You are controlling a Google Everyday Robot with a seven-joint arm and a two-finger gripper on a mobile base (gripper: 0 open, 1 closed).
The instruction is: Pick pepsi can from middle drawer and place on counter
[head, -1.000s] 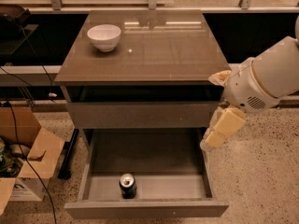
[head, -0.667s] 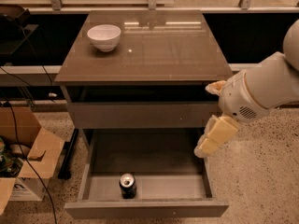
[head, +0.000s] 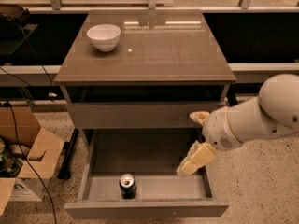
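Setting: speckled floor around a grey-brown cabinet, dark shelving and a rail along the far wall, cardboard boxes (head: 28, 157) at the left edge.
Counter: counter (head: 154, 55) glossy, with a white bowl (head: 103, 36) at its far-left corner; the rest of the slab shows only reflections.
Drawer: drawer (head: 145, 209) pulled out toward the near side, below a shut drawer front (head: 135, 115) of like colour.
Can: can (head: 127, 185) stands upright on the drawer floor, near the front wall and a little left of centre, touching nothing else.
Gripper: gripper (head: 187, 164) hangs over the drawer's right side, pale fingers pointing down and left, well apart from the can and holding nothing; the fingers are spread fully open.
Step in hand: the reach for the can, by my reading.
Doing it well: bring the gripper left and nearer until it sits above the can, drop between the side walls, close on the can's body below the silver top, then lift straight up so it clears the front wall before swinging to the counter.
Risk: a slanted approach could tip the can.
Hidden: the arm (head: 261, 115) runs off the right edge; the drawer's far part lies in shadow under the front above.
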